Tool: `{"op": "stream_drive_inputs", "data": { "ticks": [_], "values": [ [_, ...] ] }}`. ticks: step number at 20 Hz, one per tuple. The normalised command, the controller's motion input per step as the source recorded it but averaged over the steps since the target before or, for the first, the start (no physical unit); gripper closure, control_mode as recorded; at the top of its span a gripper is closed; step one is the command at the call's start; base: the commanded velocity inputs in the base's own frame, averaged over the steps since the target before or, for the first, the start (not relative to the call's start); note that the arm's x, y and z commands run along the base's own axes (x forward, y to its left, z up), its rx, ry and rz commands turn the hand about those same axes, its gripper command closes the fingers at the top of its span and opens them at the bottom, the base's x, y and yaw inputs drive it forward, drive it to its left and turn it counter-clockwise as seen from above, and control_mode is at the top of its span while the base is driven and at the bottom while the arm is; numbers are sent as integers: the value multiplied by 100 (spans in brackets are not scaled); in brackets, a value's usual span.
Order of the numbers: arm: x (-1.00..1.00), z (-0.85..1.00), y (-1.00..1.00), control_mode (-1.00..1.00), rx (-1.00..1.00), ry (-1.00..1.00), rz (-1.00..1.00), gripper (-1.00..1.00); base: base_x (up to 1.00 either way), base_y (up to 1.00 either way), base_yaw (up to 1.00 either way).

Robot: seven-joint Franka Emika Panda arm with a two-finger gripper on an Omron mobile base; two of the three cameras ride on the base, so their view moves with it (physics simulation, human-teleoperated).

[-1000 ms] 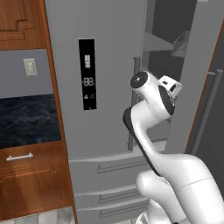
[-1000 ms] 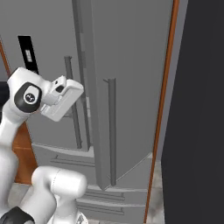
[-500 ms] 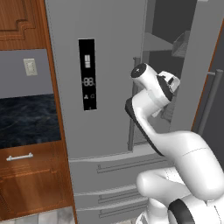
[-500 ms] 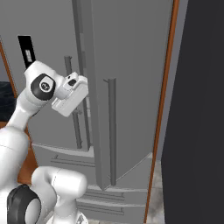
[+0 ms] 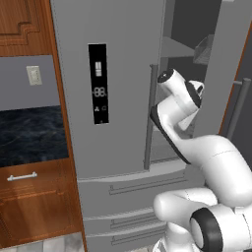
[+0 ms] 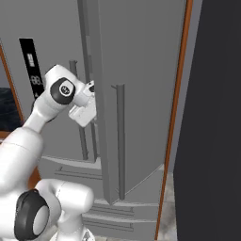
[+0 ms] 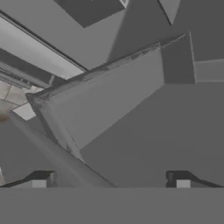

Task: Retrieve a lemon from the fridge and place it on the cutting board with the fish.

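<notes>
White robot arm at the fridge, right door ajar.
The claw reaches into the gap, fingers spread, holding nothing.

The fridge is plain grey all over, doors, drawers and bar handles alike, with a black display panel showing pale white figures. Beside it stand reddish-brown wooden cabinets with a visible grain, a grey wall patch bearing a cream switch plate, and a dark blue-black marbled panel below. The arm is white with dark joints, and the claw has dark tips.
</notes>
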Motion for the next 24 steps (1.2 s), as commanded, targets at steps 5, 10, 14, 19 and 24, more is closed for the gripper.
{"op": "stream_drive_inputs", "data": {
  "ticks": [5,10,14,19,24],
  "values": [
    [-64,21,-61,-100,0,13,-3,-100,0,0,0],
    [-86,37,-80,-100,0,23,-7,-100,0,0,0],
    [-51,16,-94,-100,0,28,-3,-100,0,0,0],
    [-33,0,-11,-100,-3,13,-1,-100,0,0,0],
    [-4,12,85,-100,-13,14,0,-100,0,0,0]
  ]
}}
